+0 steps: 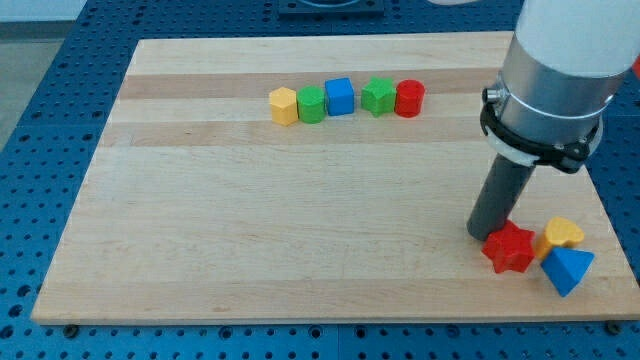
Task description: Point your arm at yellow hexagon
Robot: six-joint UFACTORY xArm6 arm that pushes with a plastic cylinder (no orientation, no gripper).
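One tip (484, 236) — beside red star (509, 249)

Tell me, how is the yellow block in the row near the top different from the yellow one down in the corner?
The yellow hexagon stands at the left end of the top row, touching a green block; the yellow heart-shaped block sits at the view's lower right, beside the red star and blue triangle. The hexagon is faceted, the other rounded. My tip is near the heart-shaped block, far from the hexagon. Both are yellow.
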